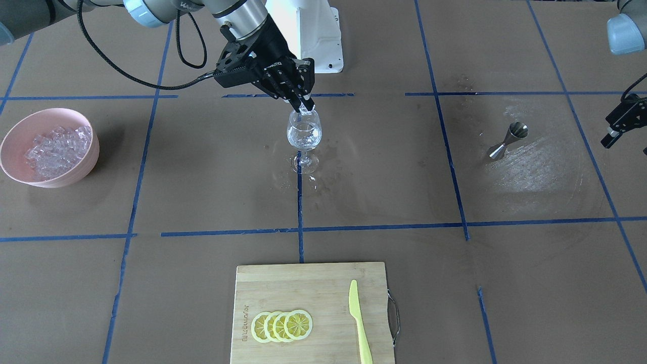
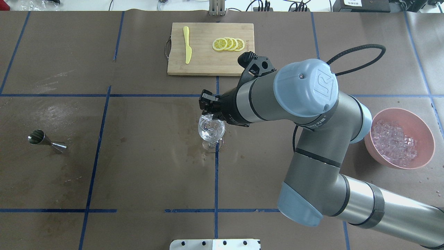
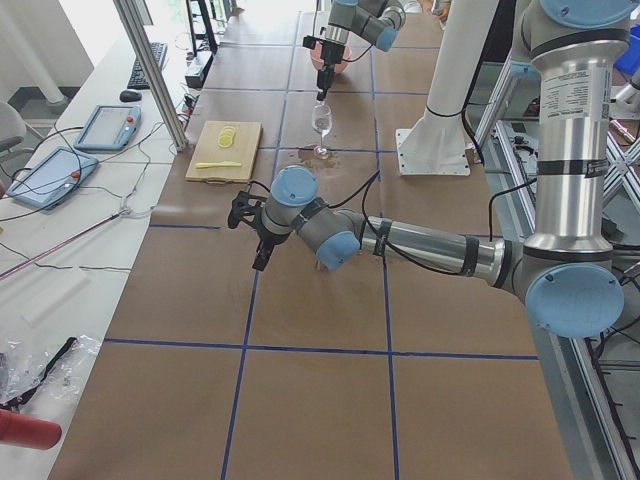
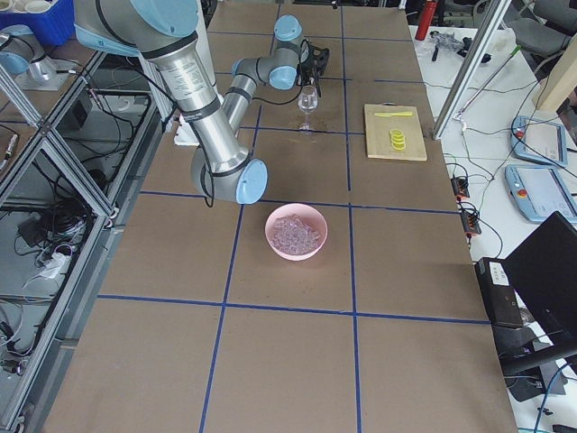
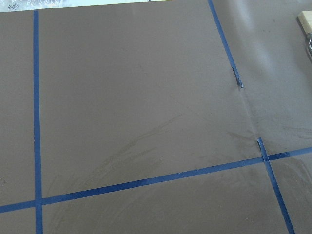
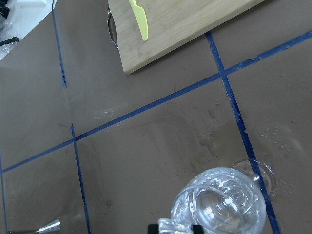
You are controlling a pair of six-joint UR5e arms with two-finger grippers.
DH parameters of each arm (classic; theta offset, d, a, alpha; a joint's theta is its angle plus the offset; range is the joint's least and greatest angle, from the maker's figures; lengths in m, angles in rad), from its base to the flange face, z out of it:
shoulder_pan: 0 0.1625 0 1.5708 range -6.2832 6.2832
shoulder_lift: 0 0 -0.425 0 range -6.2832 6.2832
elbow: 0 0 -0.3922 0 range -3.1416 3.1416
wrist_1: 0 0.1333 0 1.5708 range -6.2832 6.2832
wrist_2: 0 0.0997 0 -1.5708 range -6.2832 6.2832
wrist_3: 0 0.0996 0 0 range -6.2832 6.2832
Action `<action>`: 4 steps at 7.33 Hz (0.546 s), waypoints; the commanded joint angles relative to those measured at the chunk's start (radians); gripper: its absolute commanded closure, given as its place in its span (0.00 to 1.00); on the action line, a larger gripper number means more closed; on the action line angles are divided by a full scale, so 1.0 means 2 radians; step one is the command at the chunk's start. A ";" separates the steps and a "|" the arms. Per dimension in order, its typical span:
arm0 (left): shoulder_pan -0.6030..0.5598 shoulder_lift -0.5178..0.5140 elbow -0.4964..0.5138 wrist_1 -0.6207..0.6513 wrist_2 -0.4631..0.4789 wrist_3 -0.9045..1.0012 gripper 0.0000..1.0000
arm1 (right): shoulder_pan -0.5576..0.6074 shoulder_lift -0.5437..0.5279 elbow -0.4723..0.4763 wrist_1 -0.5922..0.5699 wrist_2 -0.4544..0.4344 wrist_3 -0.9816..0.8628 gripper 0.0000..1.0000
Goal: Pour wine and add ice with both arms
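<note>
One ice chunk (image 6: 176,225) is pinched in my right gripper (image 1: 305,106), whose fingers (image 1: 288,91) are closed down on it. It sits just above the rim of the wine glass (image 1: 304,132), where the wine (image 1: 303,143) already sits, so the ice-adding step is in hand. Next, I judge, the fingers must part squarely over the mouth, then fetch more from the ice heap (image 1: 58,146) in the pink bowl (image 1: 81,172) off to my side.

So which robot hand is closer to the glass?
The right one. The right gripper hangs just above the rim of the glass, pinching a piece of ice. The left gripper is far off to the side, past the metal measuring cup.
</note>
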 commanded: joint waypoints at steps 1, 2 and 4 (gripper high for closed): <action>0.000 0.000 -0.002 -0.001 0.001 0.000 0.00 | -0.001 -0.002 -0.001 0.000 0.000 -0.001 0.39; 0.000 0.001 -0.002 -0.001 0.001 0.000 0.00 | -0.001 -0.003 -0.001 0.000 0.000 -0.001 0.18; 0.000 0.001 -0.002 0.000 0.001 0.000 0.00 | 0.000 -0.008 0.002 0.000 0.000 -0.004 0.00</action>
